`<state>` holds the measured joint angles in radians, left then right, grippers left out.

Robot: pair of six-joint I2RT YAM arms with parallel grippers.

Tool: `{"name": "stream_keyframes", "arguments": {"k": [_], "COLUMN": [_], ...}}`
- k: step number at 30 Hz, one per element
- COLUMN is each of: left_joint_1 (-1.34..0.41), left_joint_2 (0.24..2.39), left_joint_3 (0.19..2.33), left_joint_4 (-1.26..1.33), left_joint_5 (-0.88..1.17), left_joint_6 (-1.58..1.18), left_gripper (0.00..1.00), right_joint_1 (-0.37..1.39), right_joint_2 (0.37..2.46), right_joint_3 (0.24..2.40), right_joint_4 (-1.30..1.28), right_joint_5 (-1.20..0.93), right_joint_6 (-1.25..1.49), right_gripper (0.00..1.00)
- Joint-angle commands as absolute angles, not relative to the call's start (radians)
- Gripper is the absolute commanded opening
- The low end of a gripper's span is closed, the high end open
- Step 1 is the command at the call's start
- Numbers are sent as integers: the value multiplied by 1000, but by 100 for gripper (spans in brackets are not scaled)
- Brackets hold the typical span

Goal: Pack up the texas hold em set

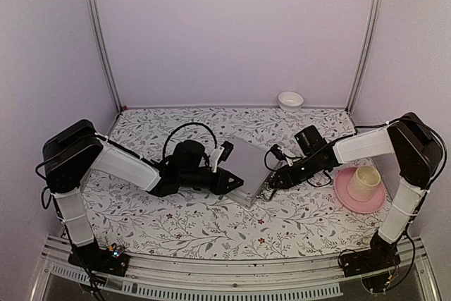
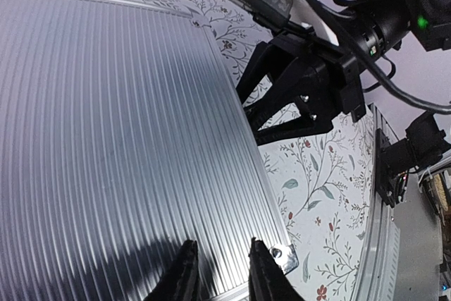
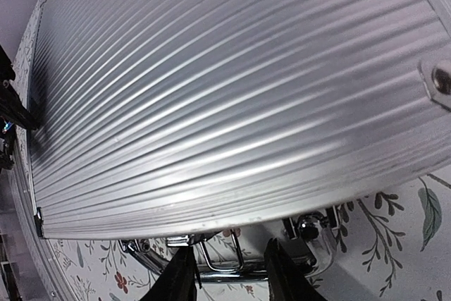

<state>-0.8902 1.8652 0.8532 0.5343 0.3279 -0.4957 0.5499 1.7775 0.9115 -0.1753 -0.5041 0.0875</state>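
Note:
The silver ribbed briefcase (image 1: 248,166) lies closed in the middle of the table. My left gripper (image 1: 237,182) hovers over its lid near a front corner; in the left wrist view (image 2: 222,273) its fingers stand slightly apart over the ribbed lid (image 2: 106,139) and hold nothing. My right gripper (image 1: 270,184) is at the case's front edge; in the right wrist view (image 3: 225,273) its fingers are apart on either side of the chrome handle (image 3: 236,278), below the lid (image 3: 211,89). A chrome latch (image 3: 313,234) sits beside the handle. Cards, chips and button are out of view.
A cream cup (image 1: 364,181) stands on a pink plate (image 1: 344,193) at the right, close to my right arm. A small white bowl (image 1: 290,99) sits at the back wall. The right gripper (image 2: 257,112) shows beyond the case's edge in the left wrist view.

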Motion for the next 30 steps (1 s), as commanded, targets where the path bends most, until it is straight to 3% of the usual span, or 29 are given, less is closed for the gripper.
{"name": "stream_keyframes", "arguments": {"k": [1,20,25,30], "left_joint_1": [-898,-899,-898,-899], "left_joint_2": [1861,1854,1855,1853], "left_joint_3": [845,841,842,841], "left_joint_4": [479,480,480,482], "left_joint_5": [316,313,313,310], "left_joint_6": [-497,-497,-497,-495], "left_gripper": [26,26,26,26], "right_joint_1": [554,576,584,586], "right_joint_2": [1806,1833,1833,1819], "right_joint_3": [932,919,916,905], "right_joint_4": [-180,-128,-123,-117], "right_joint_5": [-518,-512,-517,-522], "right_joint_6": [49,63,65,80], "right_gripper": [33,25,20,8]}}
